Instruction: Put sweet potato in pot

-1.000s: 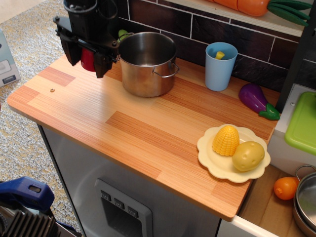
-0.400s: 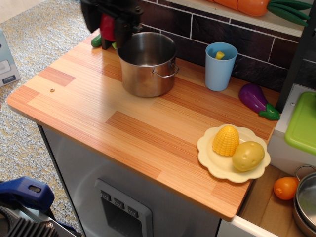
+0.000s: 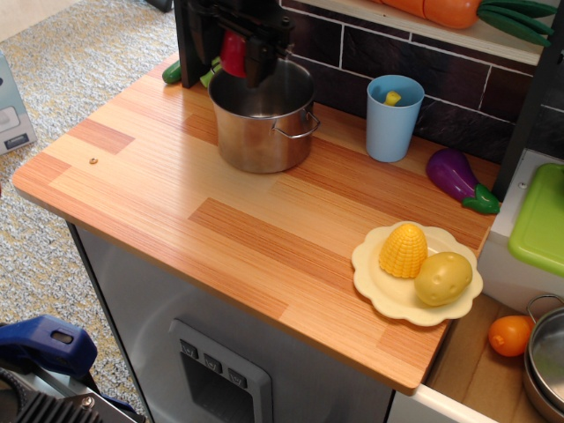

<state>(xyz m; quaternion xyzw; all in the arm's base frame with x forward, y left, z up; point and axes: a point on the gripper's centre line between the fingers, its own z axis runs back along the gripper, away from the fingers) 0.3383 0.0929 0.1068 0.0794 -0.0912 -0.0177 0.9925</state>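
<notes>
We hold the sweet potato [image 3: 233, 54] clenched between our fingers [image 3: 257, 55], up off the desk [image 3: 176, 194]. It hangs above the far-left rim of the pot [image 3: 263, 116], whose open mouth lies just right and nearer, so the coming move is probably a short shift that way, then down.

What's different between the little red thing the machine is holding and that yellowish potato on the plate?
The sweet potato is glossy red; the potato is dull yellow-tan. The sweet potato is gripped in the gripper, held in the air over the rim of the pot; the potato rests on the plate, touching the corn. The sweet potato is partly hidden by the fingers; the potato is in full view. Both look like plastic toy food.
</notes>
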